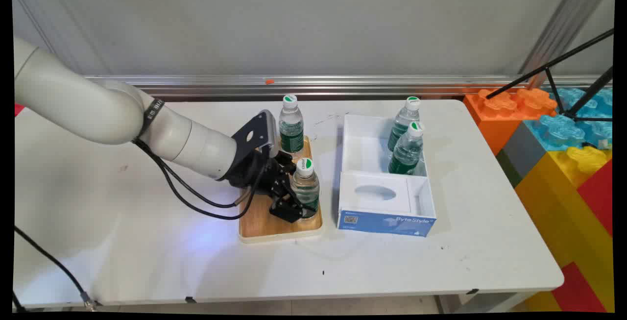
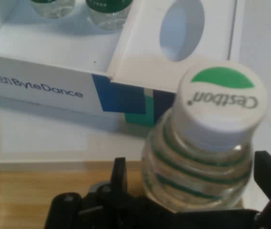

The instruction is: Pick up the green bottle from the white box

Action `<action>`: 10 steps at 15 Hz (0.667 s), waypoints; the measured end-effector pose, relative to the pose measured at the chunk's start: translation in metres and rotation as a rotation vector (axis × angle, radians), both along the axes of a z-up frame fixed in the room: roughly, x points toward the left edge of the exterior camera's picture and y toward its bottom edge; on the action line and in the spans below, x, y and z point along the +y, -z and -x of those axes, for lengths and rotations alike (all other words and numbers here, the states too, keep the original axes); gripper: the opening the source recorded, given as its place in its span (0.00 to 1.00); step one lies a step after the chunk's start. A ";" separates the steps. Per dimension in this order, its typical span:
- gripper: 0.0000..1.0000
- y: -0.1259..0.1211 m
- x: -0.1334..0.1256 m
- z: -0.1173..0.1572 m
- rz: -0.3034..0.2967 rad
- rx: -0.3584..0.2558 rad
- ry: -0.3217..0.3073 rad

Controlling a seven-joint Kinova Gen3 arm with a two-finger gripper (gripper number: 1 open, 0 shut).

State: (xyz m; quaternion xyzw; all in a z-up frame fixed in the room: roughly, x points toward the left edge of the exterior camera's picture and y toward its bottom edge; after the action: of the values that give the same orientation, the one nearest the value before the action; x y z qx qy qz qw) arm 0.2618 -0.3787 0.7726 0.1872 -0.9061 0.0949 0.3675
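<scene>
**Hand stands open around near bottle at the wooden tray**

Main view: your hand (image 1: 293, 201) sits low over the wooden tray (image 1: 259, 224) on the white tabletop (image 1: 392, 271), its black fingers on either side of the near bottle (image 1: 305, 187), which stands upright at the tray's right side. A second bottle (image 1: 291, 126) stands at the tray's far end, just behind the wrist. Right of the tray, close beside it, lies the white and blue box (image 1: 387, 222); two more bottles (image 1: 406, 146) stand in its far compartment, and a white panel with an oval hole covers most of its near part. From here you cannot tell whether the fingers press the bottle or only flank it.

Hand view: the near bottle (image 2: 207, 157) fills the space between the fingers (image 2: 269, 176), its white and green cap tipped toward the camera. The jaws stand roughly a bottle's width apart; contact with the ribbed sides cannot be confirmed.

Judged from both views, the risks are a thin, ribbed bottle slipping or tilting if it is held low and loosely, and the wrist knocking the far bottle if it swings back. The box wall stands close on the right, so any move that way looks tight unless you go over it. Open room lies upward and toward the bare tabletop in front.
</scene>
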 end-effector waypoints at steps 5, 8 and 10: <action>1.00 -0.012 -0.001 -0.007 -0.007 -0.001 0.006; 1.00 -0.035 -0.001 -0.017 -0.011 -0.007 0.011; 1.00 -0.053 -0.001 -0.026 -0.013 -0.017 0.013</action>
State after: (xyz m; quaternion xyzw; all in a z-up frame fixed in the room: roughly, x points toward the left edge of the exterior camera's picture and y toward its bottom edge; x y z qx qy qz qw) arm 0.2873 -0.3798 0.8253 0.1827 -0.9110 0.0880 0.3592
